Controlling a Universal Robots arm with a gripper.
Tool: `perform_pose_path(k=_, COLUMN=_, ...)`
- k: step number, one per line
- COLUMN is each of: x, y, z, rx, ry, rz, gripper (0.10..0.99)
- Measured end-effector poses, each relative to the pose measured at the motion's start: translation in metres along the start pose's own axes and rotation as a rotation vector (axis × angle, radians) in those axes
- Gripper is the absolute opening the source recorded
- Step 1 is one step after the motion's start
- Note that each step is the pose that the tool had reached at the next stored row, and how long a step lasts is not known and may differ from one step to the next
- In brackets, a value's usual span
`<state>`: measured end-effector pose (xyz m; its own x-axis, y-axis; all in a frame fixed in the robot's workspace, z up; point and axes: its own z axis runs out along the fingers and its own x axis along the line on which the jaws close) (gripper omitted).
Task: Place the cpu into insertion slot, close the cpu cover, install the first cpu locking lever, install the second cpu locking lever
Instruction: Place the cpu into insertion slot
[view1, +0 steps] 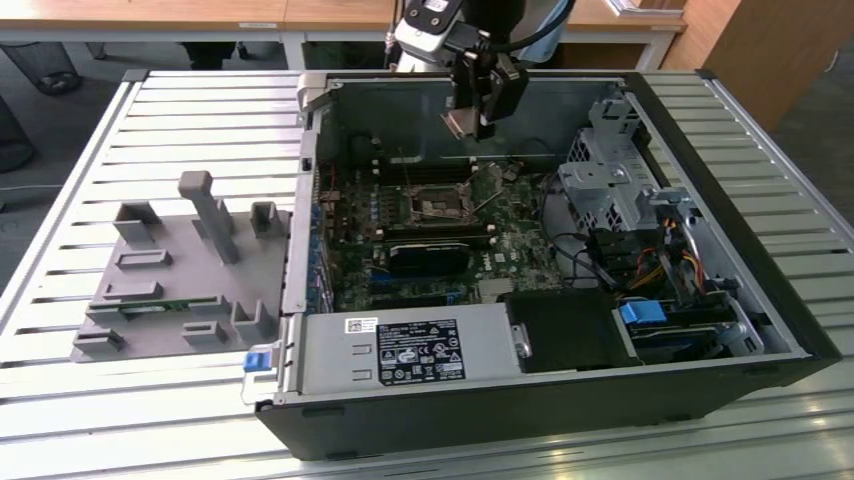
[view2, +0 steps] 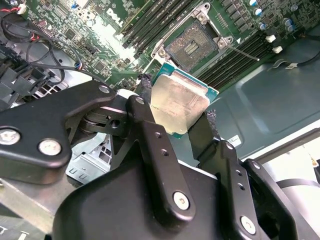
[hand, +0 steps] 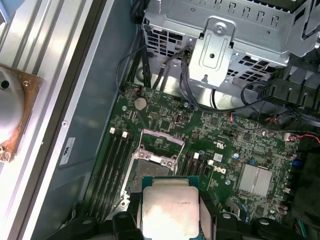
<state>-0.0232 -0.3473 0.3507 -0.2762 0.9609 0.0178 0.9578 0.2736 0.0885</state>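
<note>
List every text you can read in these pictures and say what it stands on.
Power supply label: print too small to read.
Case wall sticker: blurred.
Motherboard markings: mostly too small to read.
cpu face: no legible print.

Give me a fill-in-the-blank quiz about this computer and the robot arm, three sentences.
The gripper is shut on the ____. The insertion slot is ____, with no chip in it. The grey plastic fixture sits on the exterior view's ____ of the computer case.
Missing words: cpu; empty; left.
</note>
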Motion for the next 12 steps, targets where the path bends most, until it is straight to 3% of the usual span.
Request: perform_pose_path(k=12, x=0.0, y=-0.0003, z=0.0027, rx=0.0, ry=-0.0005, rz=0.008, gripper=0.545)
